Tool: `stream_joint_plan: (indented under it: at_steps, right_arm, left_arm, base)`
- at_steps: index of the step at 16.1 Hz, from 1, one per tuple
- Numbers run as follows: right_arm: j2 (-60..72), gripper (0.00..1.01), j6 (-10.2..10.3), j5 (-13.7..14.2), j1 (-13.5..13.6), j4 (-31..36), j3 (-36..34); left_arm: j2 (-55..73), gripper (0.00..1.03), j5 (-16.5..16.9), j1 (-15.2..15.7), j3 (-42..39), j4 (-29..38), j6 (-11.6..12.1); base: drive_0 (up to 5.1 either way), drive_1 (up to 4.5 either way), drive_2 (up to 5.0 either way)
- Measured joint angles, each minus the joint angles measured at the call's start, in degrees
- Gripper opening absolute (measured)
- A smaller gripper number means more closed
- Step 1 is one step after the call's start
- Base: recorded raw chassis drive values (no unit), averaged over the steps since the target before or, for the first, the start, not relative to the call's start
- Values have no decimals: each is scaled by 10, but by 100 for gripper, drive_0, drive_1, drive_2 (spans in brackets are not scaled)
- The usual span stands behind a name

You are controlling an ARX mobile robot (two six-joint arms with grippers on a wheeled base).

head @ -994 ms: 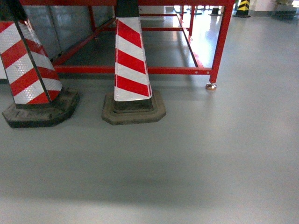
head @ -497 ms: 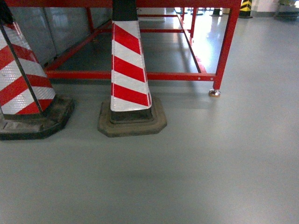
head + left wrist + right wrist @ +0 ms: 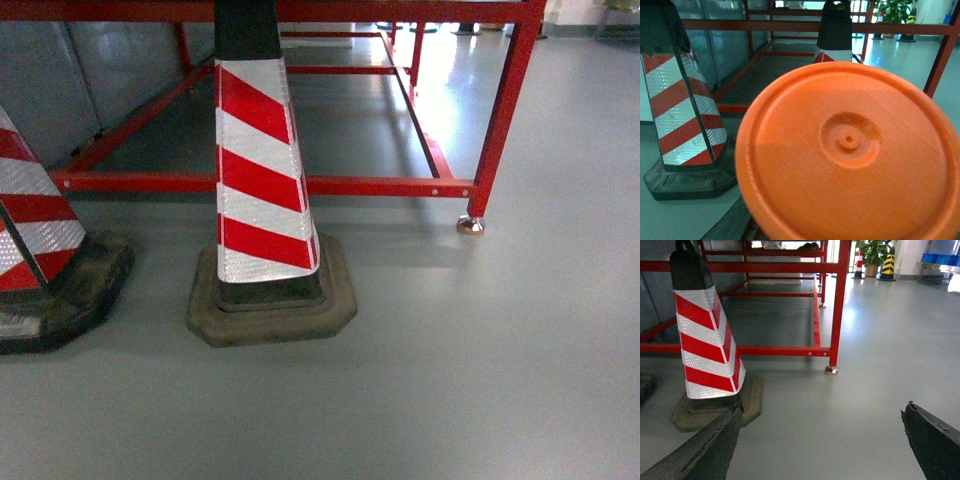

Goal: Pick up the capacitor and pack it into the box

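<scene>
A large orange round object [image 3: 850, 160] with a dimple in its middle, the capacitor as far as I can tell, fills the left wrist view. It hangs above the floor right in front of the camera and hides my left gripper's jaws; only a dark finger edge [image 3: 735, 225] shows beneath it. In the right wrist view my right gripper [image 3: 822, 440] is open, its two dark fingers wide apart over bare grey floor with nothing between them. The box is out of view. Neither gripper shows in the head view.
Close ahead stands a red-and-white striped cone [image 3: 265, 190] on a dark base, with a second cone [image 3: 40, 250] at the left edge. Behind them is a red steel frame [image 3: 300, 186] on a caster foot [image 3: 470, 226]. Grey floor [image 3: 480, 380] extends to the right.
In the head view the cones and red frame have grown larger and slid down, the cones also left, so the view has moved closer to them.
</scene>
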Motion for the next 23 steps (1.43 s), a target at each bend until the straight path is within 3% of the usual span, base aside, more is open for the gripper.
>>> stream_joint_plan:
  at_steps: [4,23]
  right_arm:
    - [0,98,0,0,0,0,0]
    - [0,98,-1,-1,0,0,0]
  left_arm:
    - [0,44,0,0,0,1,0]
    - [0,44,0,0,0,1,0]
  base:
    - [3,423,-417]
    - [0,0,0]
